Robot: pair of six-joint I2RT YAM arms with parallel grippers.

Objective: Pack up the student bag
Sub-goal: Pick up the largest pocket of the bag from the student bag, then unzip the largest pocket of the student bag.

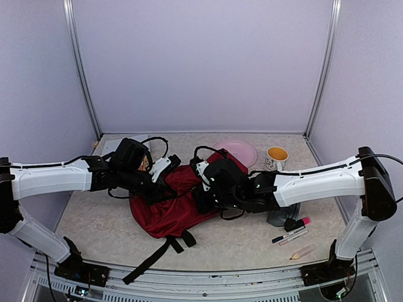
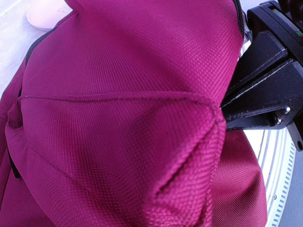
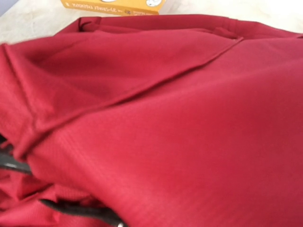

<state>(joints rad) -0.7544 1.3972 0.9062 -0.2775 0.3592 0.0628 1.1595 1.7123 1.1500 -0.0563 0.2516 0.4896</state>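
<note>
The student bag (image 1: 169, 212), a dark red backpack with black straps, lies crumpled mid-table between both arms. My left gripper (image 1: 165, 178) is at its upper left edge. In the left wrist view the bag's fabric (image 2: 118, 118) bunches right up to the camera and the fingers, which are shut on a fold of it. My right gripper (image 1: 203, 189) meets the bag from the right. Its black fingers (image 2: 253, 116) close onto the fabric's seamed corner. The right wrist view is filled with red cloth (image 3: 180, 132) that hides its own fingers.
A pink plate (image 1: 240, 151) and a mug (image 1: 277, 157) stand at the back. A grey pouch (image 1: 281, 218), markers (image 1: 291, 234) and a small stick (image 1: 303, 251) lie under the right arm. An orange box (image 3: 113, 5) sits beyond the bag by the left arm.
</note>
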